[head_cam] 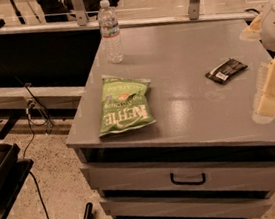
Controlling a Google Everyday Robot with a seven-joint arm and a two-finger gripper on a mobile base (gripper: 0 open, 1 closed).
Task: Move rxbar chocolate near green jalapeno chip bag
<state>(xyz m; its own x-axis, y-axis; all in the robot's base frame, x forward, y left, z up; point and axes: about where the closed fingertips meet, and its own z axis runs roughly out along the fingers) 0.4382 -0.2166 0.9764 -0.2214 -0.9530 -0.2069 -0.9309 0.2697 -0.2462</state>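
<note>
The rxbar chocolate [226, 70] is a small flat black bar with a white label patch. It lies on the grey cabinet top [180, 50], right of centre. The green jalapeno chip bag [124, 106] lies flat near the front left of the same top, its white "KETTLE" lettering upside down to me. My gripper [267, 105] hangs at the right edge of the view, over the front right of the top. It is to the right of the bar and nearer the front edge, apart from it and holding nothing I can see.
A clear water bottle [110, 31] stands upright at the back left of the top. The cabinet has drawers below, one with a black handle [188, 179]. A railing and glass panel run behind. Cables and a dark stand are on the floor at the left.
</note>
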